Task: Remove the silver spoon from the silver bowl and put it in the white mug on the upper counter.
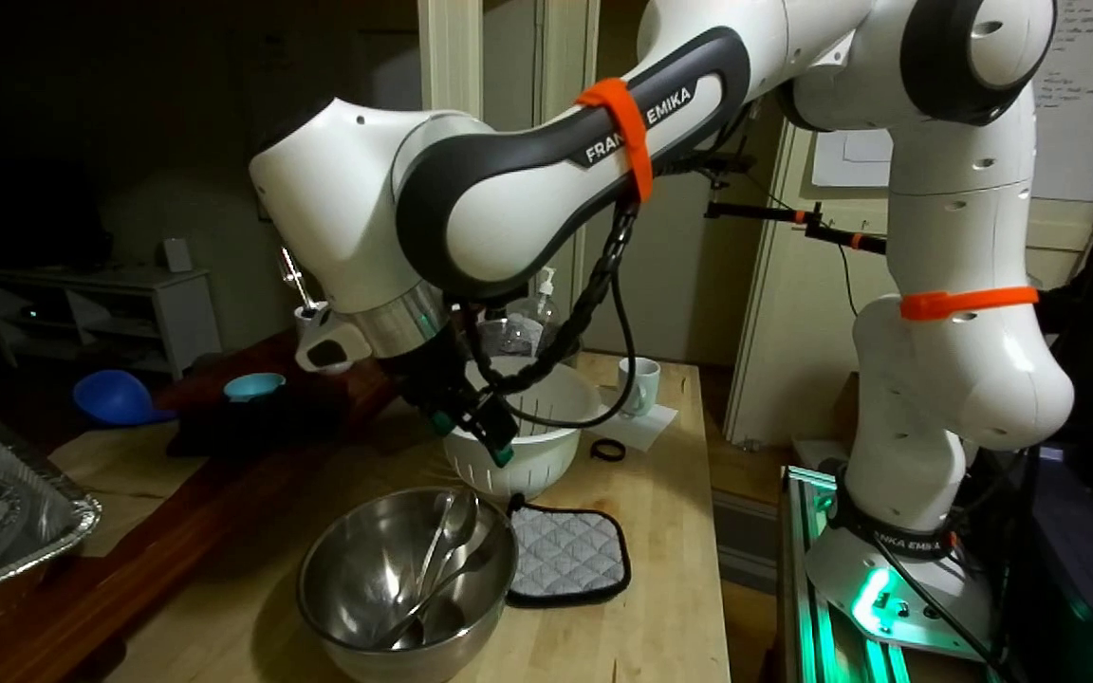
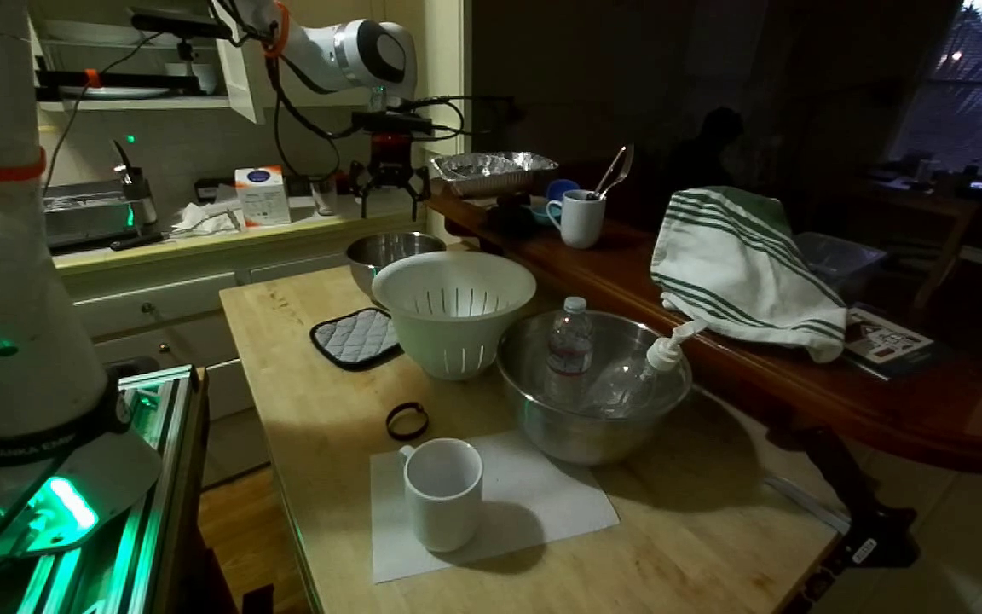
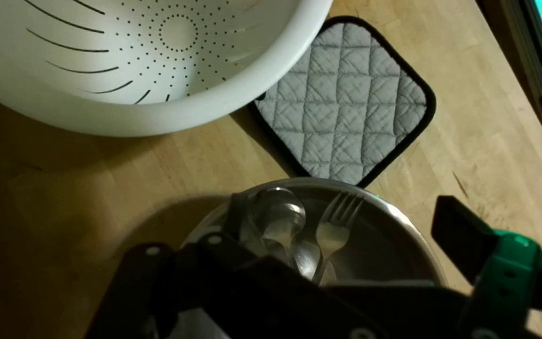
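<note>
Black gripper [image 3: 342, 212] partly hides silver bowl [image 3: 393, 247] and spoon [image 3: 281, 217] in wrist view.

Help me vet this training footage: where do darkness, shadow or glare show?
In the wrist view, the gripper is mostly dark; a soft shadow lies beside the silver bowl; in both exterior views, the green base light glares.
</note>
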Available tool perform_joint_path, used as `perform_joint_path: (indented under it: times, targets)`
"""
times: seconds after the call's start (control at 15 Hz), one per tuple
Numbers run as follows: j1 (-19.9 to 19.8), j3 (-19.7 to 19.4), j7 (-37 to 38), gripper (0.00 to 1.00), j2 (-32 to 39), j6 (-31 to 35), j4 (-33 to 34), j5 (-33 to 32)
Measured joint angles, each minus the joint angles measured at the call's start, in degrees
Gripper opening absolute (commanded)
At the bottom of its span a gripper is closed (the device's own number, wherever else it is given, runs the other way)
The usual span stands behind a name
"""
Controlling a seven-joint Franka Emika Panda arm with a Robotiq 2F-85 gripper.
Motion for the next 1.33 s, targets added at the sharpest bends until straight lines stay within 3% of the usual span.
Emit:
perform_joint_path:
  times: [0.73,0.93,1.0,1.13,1.33]
  targets:
    - [3.1,0.5,0.2,1.00,10.6,6.4,0.9,-8.0]
    - [3.1,-0.2,1.3,0.94,11.7,6.5,1.5,-8.6]
    - [3.1,-0.5,1.5,0.85,12.0,6.5,1.9,-8.7]
    - [3.1,-0.9,1.7,0.78,12.8,6.5,2.9,-9.0]
    - [3.1,-1.3,1.7,0.43,14.0,6.5,4.5,-9.3]
